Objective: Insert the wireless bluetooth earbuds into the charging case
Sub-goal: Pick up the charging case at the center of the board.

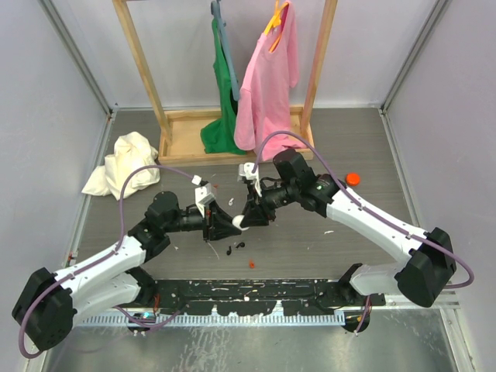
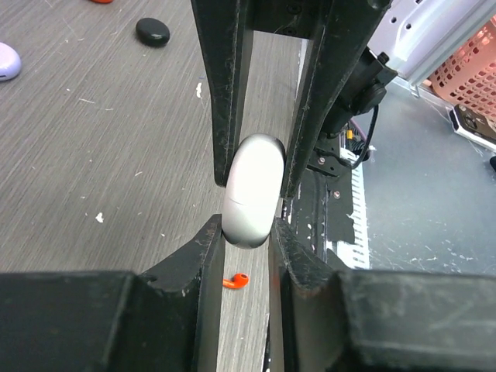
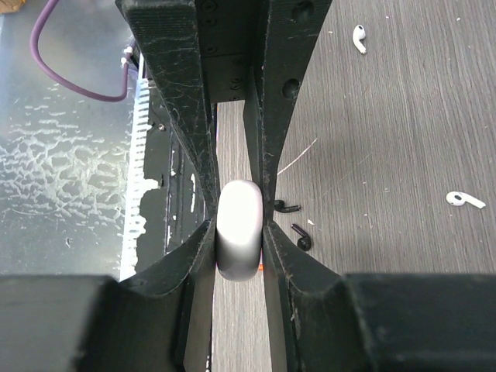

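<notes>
A white charging case [image 1: 238,222] hangs above the table between both arms, its lid shut. My right gripper [image 3: 240,225] is shut on the charging case [image 3: 239,229] across its flat sides. From the opposite side my left gripper [image 2: 246,225] pinches the case's [image 2: 252,190] lower end, both fingertips touching it, while the right arm's fingers [image 2: 229,93] clamp it from its own side. On the table below lie an orange earbud [image 2: 236,280], two black earbuds [image 3: 287,208] [image 3: 302,239] and two white earbuds [image 3: 359,39] [image 3: 465,200].
A black case [image 2: 153,32] and a lilac case [image 2: 6,60] lie on the table, and an orange one [image 1: 353,179] sits at the right. A wooden clothes rack [image 1: 186,124] with pink and green garments stands behind. A white cloth [image 1: 124,164] lies at the back left.
</notes>
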`<action>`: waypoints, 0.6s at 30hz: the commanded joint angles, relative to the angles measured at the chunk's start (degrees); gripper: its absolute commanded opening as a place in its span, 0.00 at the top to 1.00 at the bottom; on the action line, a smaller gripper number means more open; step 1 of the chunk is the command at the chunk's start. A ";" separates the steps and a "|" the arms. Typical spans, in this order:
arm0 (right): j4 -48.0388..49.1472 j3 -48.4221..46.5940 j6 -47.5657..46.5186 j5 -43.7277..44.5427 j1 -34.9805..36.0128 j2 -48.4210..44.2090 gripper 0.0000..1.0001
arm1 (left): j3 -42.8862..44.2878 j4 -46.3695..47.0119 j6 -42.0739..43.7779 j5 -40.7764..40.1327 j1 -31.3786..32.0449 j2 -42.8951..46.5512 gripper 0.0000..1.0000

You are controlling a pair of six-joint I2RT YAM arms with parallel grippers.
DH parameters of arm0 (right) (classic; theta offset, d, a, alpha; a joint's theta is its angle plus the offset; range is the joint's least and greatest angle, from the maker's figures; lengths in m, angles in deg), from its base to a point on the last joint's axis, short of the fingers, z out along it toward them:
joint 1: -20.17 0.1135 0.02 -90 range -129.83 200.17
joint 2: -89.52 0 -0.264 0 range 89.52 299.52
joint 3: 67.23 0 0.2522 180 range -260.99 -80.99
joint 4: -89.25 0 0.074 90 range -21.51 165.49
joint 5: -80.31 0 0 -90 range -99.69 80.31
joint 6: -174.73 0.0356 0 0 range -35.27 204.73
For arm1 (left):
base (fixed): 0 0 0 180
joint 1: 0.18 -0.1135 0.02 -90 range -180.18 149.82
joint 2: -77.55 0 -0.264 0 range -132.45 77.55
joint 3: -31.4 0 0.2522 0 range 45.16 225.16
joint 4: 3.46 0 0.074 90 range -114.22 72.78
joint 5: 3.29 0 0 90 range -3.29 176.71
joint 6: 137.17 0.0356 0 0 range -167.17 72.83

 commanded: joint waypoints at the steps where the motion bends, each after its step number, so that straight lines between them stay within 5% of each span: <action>1: 2.10 -0.72 -2.85 -1.35 0.90 -0.93 0.88 | 2.88 6.58 -1.05 3.30 0.16 0.06 0.88; 5: 1.97 -0.69 -3.11 -0.61 1.06 -1.08 0.85 | 2.74 6.88 -1.49 3.61 0.14 0.50 0.99; 11: 1.96 -0.88 -3.04 2.71 0.95 -3.09 0.60 | 0.23 6.33 -0.82 0.08 0.15 3.07 1.00; 18: 2.24 -1.32 -2.10 4.83 0.64 -4.62 0.58 | -1.99 4.96 0.12 -1.70 0.10 6.34 1.00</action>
